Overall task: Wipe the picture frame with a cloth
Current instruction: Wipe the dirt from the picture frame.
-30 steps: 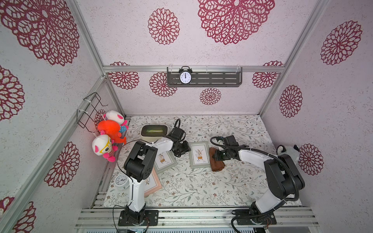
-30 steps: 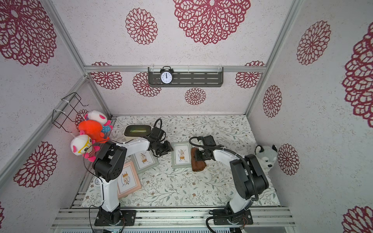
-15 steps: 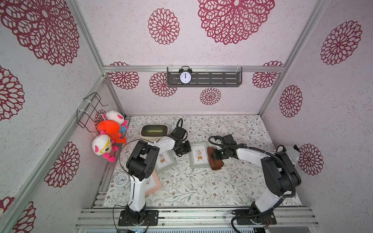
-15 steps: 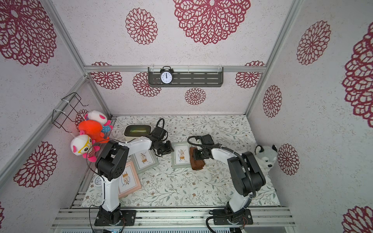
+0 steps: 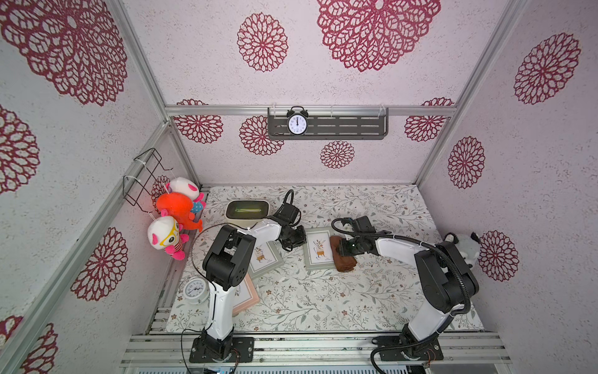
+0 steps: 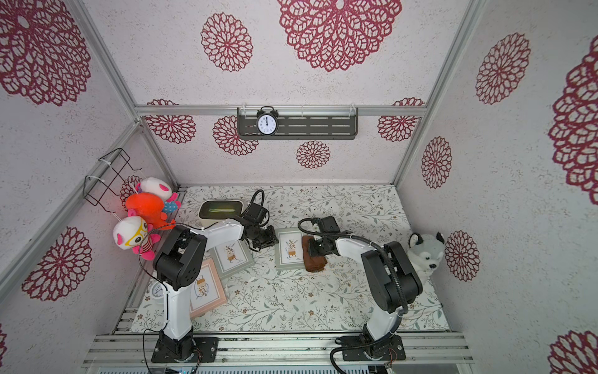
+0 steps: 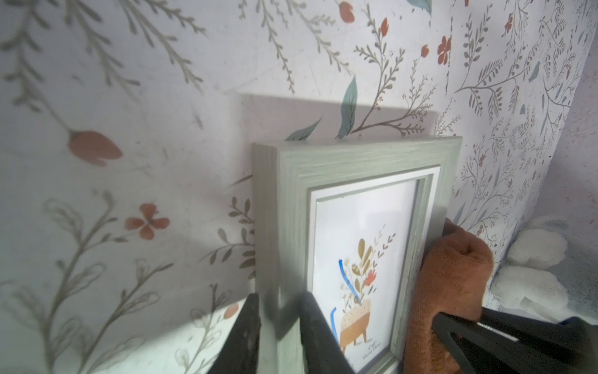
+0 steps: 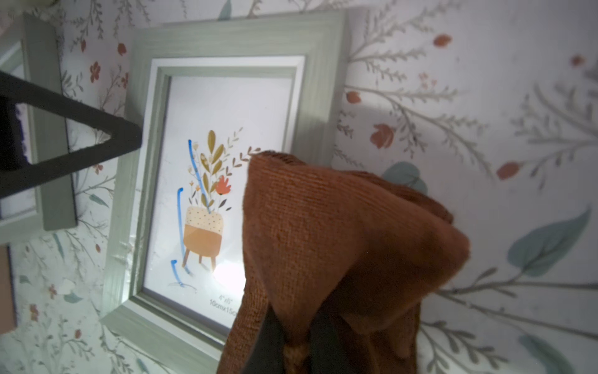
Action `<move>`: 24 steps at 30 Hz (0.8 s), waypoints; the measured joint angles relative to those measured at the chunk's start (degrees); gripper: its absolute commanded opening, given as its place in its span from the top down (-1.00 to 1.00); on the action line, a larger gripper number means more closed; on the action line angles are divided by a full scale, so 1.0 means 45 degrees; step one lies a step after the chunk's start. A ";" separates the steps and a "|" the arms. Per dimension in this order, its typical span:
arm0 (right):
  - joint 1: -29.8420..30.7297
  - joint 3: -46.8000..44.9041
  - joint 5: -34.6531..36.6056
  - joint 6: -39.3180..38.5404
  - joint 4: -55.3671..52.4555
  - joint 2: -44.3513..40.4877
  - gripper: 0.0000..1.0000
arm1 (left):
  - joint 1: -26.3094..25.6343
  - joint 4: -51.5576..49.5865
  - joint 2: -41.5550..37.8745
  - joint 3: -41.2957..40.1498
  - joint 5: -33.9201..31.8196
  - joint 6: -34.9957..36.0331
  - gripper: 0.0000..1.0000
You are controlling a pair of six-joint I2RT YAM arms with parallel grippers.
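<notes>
Looks like you're right at the start of the wipe. Your left end effector [image 7: 280, 302] is clamped on the rail of the grey-green picture frame [image 5: 318, 249] that faces the left arm. That arm is stretched out low, and I'd guess it's there to steady the frame. On the frame's opposite side, the right end effector [image 8: 293, 323] is pinched tight on the brown cloth [image 5: 344, 264], which is bunched against that edge and spills onto the glass. The right elbow is bent and the forearm sits low. Next up, drag the cloth across the glass over those blue marks [image 8: 194, 168], with light downward pressure.
</notes>
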 measured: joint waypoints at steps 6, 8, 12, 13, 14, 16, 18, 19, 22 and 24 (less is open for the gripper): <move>0.0112 0.1438 0.0991 0.0039 0.0272 0.1239 1.00 | 0.0010 0.0204 0.0005 -0.0141 0.0063 0.0053 0.58; 0.0097 0.2268 0.1253 -0.0034 0.0291 0.1909 1.00 | 0.0024 0.0277 0.0005 -0.0155 0.0092 0.0078 0.60; 0.0039 0.3201 0.1603 -0.0039 0.0597 0.2715 1.00 | 0.0044 0.0325 -0.0010 -0.0185 0.0078 0.0073 0.62; 0.0049 0.3113 0.1642 -0.0034 0.0719 0.2691 1.00 | 0.0044 0.0335 -0.0024 -0.0209 0.0068 0.0063 0.62; 0.0073 0.2905 0.1676 -0.0034 0.0918 0.2584 1.00 | 0.0049 0.0340 -0.0034 -0.0228 0.0053 0.0015 0.63; 0.0160 0.2210 0.1695 -0.0029 0.1156 0.2147 1.00 | 0.0049 0.0350 -0.0044 -0.0267 0.0049 -0.0068 0.63; 0.0364 0.1161 0.1710 -0.0010 0.1273 0.1316 1.00 | 0.0049 0.0393 -0.0063 -0.0306 0.0010 -0.0199 0.64; 0.0520 0.0544 0.1724 0.0029 0.1205 0.0748 1.00 | 0.0049 0.0427 -0.0063 -0.0325 -0.0015 -0.0282 0.64; 0.0971 -0.0991 0.1744 0.0214 0.0831 -0.0719 1.00 | 0.0049 0.0549 -0.0092 -0.0418 -0.0044 -0.0466 0.64; 0.1098 -0.1375 0.1739 0.0311 0.0670 -0.1117 1.00 | 0.0049 0.0680 -0.0107 -0.0471 -0.0010 -0.0539 0.64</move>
